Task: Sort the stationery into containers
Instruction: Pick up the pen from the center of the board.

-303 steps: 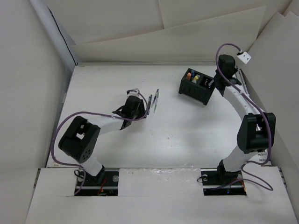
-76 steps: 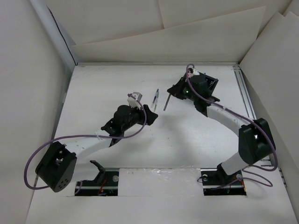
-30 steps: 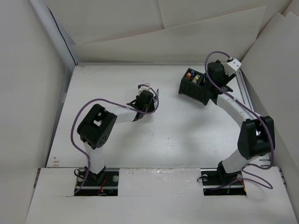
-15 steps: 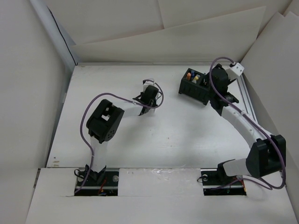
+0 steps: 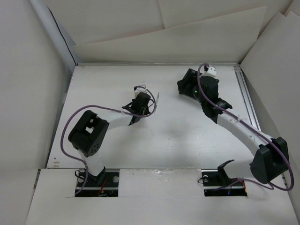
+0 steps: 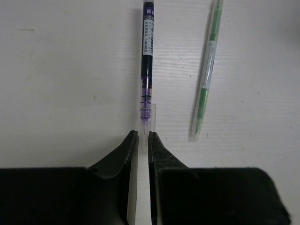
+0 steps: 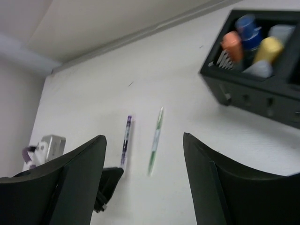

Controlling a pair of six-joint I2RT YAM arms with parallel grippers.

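Observation:
A purple-and-dark pen [image 6: 147, 61] lies on the white table, and its clear end sits between the tips of my left gripper [image 6: 143, 136], which is shut on it. A green pen [image 6: 206, 75] lies loose just to its right. My right gripper [image 7: 144, 137] hangs open above the container's left side, nothing between its fingers [image 7: 70, 187]. The black divided container [image 7: 262, 98] stands at the far right, holding orange [image 7: 230, 43], blue [image 7: 247, 28] and yellow [image 7: 268, 47] highlighters. In the top view my right arm [image 5: 206, 91] covers most of the container.
Tilted white boards [image 5: 164, 37] wall the table at the back and both sides. A metal rail [image 5: 247, 101] runs along the right edge. My left arm's elbow [image 5: 86, 133] sits low at the front left.
My left gripper has shut on the purple pen's end. My right arm has swung from beside the container to over it, leaning left toward the pens.

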